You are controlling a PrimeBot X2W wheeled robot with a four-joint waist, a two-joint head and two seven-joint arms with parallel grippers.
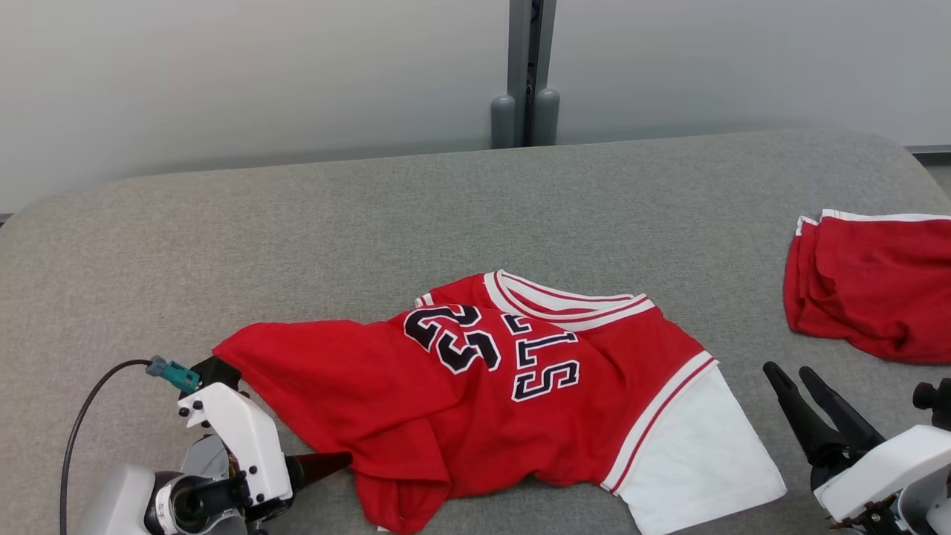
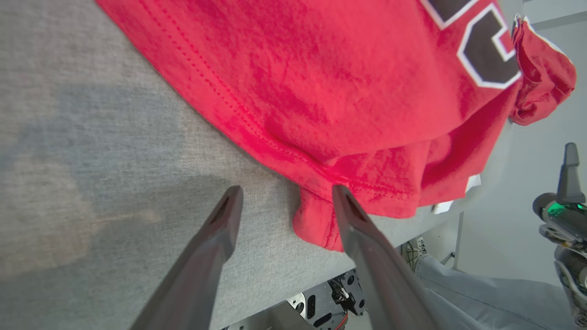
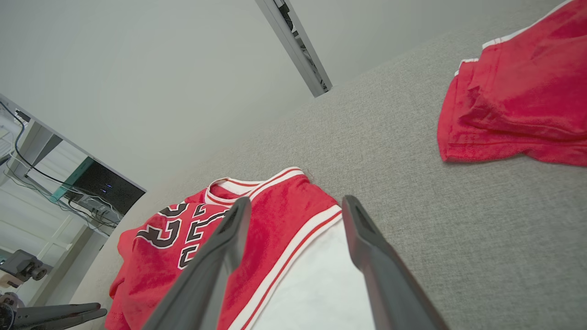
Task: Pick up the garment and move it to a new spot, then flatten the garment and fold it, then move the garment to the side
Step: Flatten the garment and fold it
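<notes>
Close to us, our left gripper (image 2: 285,190) is low over the grey table (image 1: 371,223). Its two fingers are wide apart, and a small fold at the edge of the red shirt (image 1: 475,386) sits between them. Our right gripper (image 1: 787,369) is open too and holds nothing; it is near the shirt's white part (image 1: 691,453). The shirt lies crumpled in the middle of the table, near the front, with its black numbers (image 1: 453,338) facing up. Farther off on the right rests another red cloth (image 1: 877,290), well apart from the shirt. Behind the table stands a pale wall (image 1: 223,74) with a grey post (image 1: 526,74).
</notes>
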